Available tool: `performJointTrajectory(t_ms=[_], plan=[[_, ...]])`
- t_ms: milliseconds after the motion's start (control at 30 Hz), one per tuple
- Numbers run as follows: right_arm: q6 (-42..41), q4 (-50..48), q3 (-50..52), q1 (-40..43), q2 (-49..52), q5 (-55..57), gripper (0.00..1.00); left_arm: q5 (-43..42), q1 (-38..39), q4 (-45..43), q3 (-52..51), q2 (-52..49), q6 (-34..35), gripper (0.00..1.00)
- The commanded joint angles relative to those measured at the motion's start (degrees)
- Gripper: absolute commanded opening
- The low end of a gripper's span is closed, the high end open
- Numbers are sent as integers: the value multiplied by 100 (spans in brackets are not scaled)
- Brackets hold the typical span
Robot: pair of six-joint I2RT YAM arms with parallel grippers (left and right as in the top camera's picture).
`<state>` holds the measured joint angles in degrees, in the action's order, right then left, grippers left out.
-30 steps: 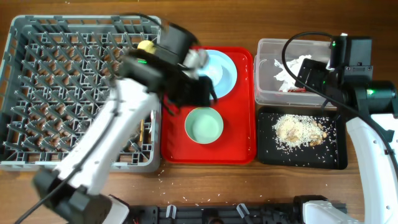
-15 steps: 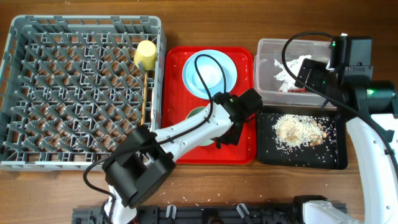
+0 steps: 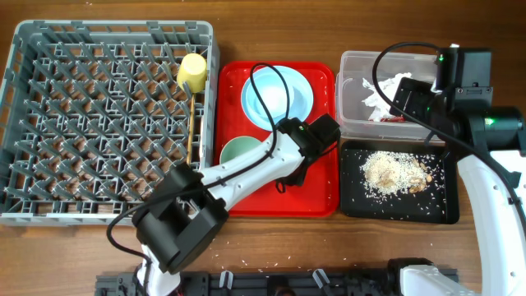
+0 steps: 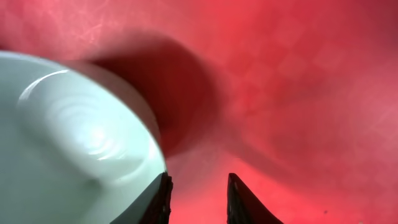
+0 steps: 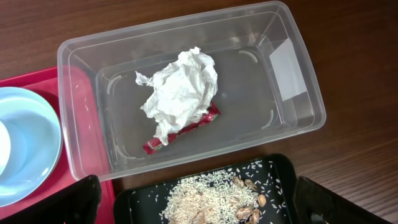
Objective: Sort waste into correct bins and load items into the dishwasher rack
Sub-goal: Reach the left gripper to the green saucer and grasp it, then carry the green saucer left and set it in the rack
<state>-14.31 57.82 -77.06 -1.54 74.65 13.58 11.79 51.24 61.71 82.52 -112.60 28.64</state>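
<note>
On the glossy red tray, at 6 o'clock from the round pale blue plate, the left claw stands partly open over bare plastic, gripping nothing, one finger just beside the rim of the smooth green bowl. At 3 o'clock, beige crumbs lie on the black tray; the right claw gapes wide, empty. Beyond, the clear tub holds a crumpled white napkin. At 9 o'clock, in the grey pegged rack on the wooden bench, chopsticks point 12 to 6.
</note>
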Motion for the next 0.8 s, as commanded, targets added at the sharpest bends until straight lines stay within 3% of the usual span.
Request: performJointTrajectory(t_ms=[0, 133, 467, 500, 567, 767], plan=[[-74, -13, -9, 24, -61, 103, 100, 420, -101, 50, 142, 520, 17, 36], [-74, -11, -9, 24, -61, 103, 100, 435, -164, 68, 87, 485, 105, 37], [-74, -13, -9, 24, -61, 103, 100, 437, -282, -651, -885, 402, 190, 26], [-74, -13, -9, 24, -61, 103, 100, 433, -291, -645, -903, 404, 190, 24], [-74, -13, -9, 24, -61, 103, 100, 435, -289, -645, -903, 404, 188, 6], [-74, -13, -9, 24, -61, 103, 100, 308, -282, -603, -883, 420, 186, 4]])
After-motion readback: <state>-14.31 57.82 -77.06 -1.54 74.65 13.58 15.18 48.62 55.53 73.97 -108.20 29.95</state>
